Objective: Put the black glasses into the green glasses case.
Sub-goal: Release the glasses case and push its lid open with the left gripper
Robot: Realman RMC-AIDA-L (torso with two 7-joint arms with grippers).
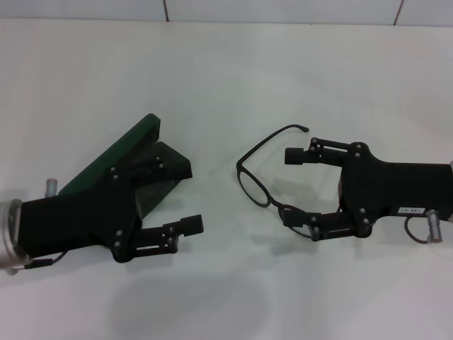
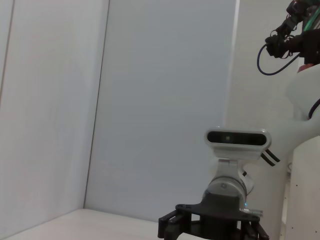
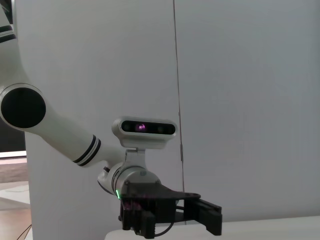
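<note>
the white desk [image 1: 226, 64] fills the head view, with a pale tiled wall [image 1: 283, 8] along its far edge.

the left arm [image 1: 42, 223] comes in from the near left. the left gripper [image 1: 173, 202] is over the desk with its jaws spread wide: one finger reaches over the green glasses case [image 1: 120, 152], the other [image 1: 180, 228] points out over bare desk on the near side. whether the far finger touches the case cannot be told. nothing is clamped between the jaws.

the right arm [image 1: 407, 188] comes in from the right. the right gripper [image 1: 290, 185] has its jaws wide open too, one finger [image 1: 304, 154] on the far side and one [image 1: 301, 219] on the near side. the near finger is high above the near lens of the black glasses [image 1: 256, 173], and the jaws are not closed on the frame.

the green glasses case lies on the desk left of centre, open, its lid raised on the far-left side and the dark tray partly hidden under the left gripper.

the black glasses rest on the desk right of centre, well apart from the case, lenses toward the case and temple arms unfolded toward the right gripper, the far one curving up and away.

the left wrist view shows the right arm's wrist camera [image 2: 237, 138] against a plain wall; the right wrist view shows the left arm's wrist camera [image 3: 145, 128].
</note>
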